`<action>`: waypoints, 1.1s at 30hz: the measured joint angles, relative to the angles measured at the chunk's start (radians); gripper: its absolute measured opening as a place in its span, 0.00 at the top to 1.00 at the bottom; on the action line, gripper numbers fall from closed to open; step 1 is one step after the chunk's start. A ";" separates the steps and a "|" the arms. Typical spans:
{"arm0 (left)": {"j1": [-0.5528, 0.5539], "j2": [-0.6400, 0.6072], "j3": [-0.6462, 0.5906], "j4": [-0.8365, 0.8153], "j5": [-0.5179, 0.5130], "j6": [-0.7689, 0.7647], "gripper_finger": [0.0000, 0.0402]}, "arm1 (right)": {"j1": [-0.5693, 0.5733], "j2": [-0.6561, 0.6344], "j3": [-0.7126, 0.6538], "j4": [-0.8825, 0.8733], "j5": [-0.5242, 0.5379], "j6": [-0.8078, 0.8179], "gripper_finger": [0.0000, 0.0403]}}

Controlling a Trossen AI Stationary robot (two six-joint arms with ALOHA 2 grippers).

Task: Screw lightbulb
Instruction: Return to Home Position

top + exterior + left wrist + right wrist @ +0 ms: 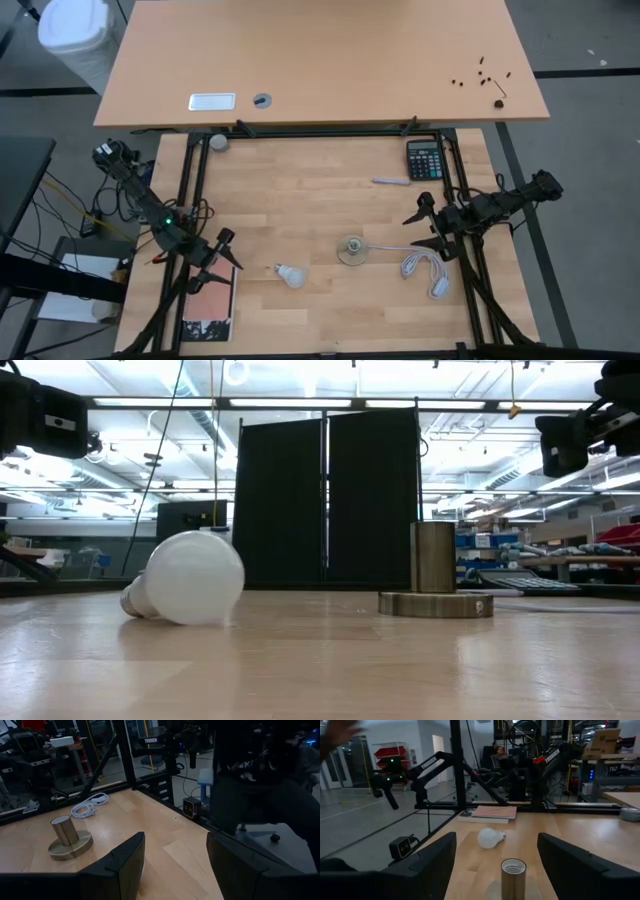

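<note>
Nearest the low camera: lightbulb, white, on its side on the table, globe large in the foreground, greyish screw base poking out toward 9 o'clock and partly hidden behind the globe. From above, a little in front of the table's middle, at roughly 7 o'clock from the table's centre, long axis running about 10 to 4 o'clock, base at the 10 end. Brass-coloured socket upright at 2 o'clock from the lightbulb, near but apart, white cord coiled beyond it. Left fingers about half open, holding nothing, raised near the table's left edge; lightbulb between 3 and 4 o'clock from them, near. Right fingers wider open and likewise empty, near the right edge; lightbulb at about 8 o'clock from them, well apart, past the socket. Judged closer for any pick-up: left arm, though facing the base end rather than the globe. Missing from the left wrist view: the lightbulb itself, only socket and cord showing. Too small from above to read: threads on the base. Height of either arm over the table roughly a hand's length.
</note>
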State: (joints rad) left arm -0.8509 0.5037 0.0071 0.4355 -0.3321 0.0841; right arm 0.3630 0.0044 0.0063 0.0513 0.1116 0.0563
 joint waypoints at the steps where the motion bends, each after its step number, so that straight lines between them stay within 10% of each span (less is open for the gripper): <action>1: 0.000 0.000 0.000 0.000 0.000 0.000 0.46 | 0.000 0.000 0.000 0.000 0.000 0.000 0.28; 33: 0.000 -0.001 0.000 -0.002 0.000 -0.193 0.46 | 0.000 0.000 0.000 0.000 0.000 0.000 0.28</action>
State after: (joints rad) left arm -0.8511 0.5030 0.0074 0.4340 -0.3316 -0.1092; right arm 0.3630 0.0044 0.0063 0.0509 0.1112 0.0566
